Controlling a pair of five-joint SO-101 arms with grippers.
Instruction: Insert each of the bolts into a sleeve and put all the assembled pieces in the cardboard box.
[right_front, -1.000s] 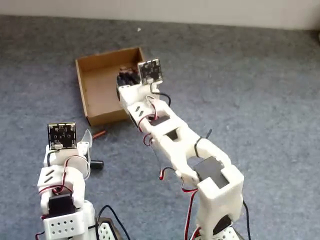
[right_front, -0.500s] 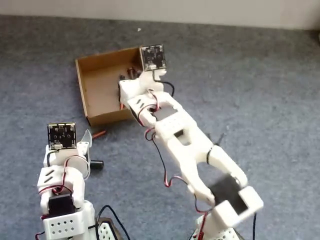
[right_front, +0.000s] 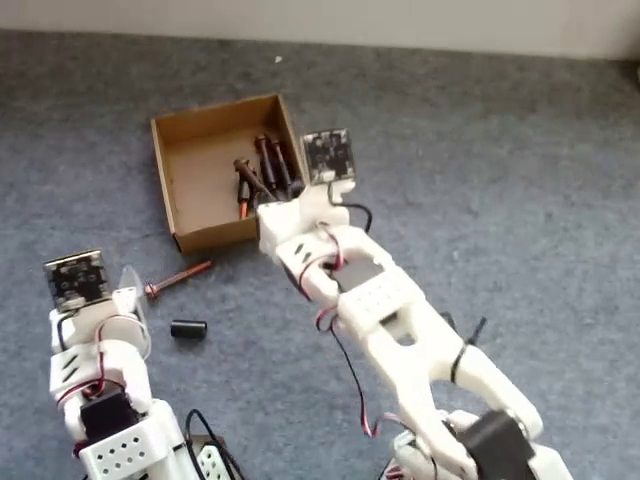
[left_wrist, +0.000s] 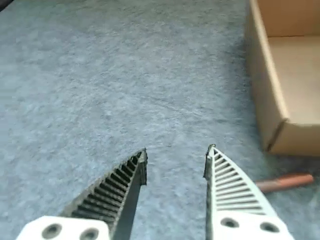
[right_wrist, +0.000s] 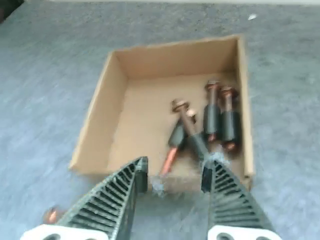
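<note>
The cardboard box (right_front: 190, 180) stands at the back left and holds several bolts in black sleeves (right_front: 268, 168), also seen as assembled pieces (right_wrist: 220, 120). A loose copper bolt (right_front: 178, 278) lies on the carpet just in front of the box, with a loose black sleeve (right_front: 188, 328) nearer the arms. My right gripper (right_wrist: 175, 172) is open with nothing in it, above the box's near wall. My left gripper (left_wrist: 176, 155) is open over bare carpet, to the left of the bolt (left_wrist: 285, 182) and the box corner (left_wrist: 272, 107).
Grey carpet (right_front: 480, 180) covers the whole floor, with wide free room to the right of the box. The right arm (right_front: 380, 300) stretches diagonally from the near right toward the box. The left arm (right_front: 95, 350) stands at the near left.
My right gripper has pulled back out of the box toward its near right corner, uncovering the assembled pieces inside. The left arm has swung left, away from the bolt and sleeve.
</note>
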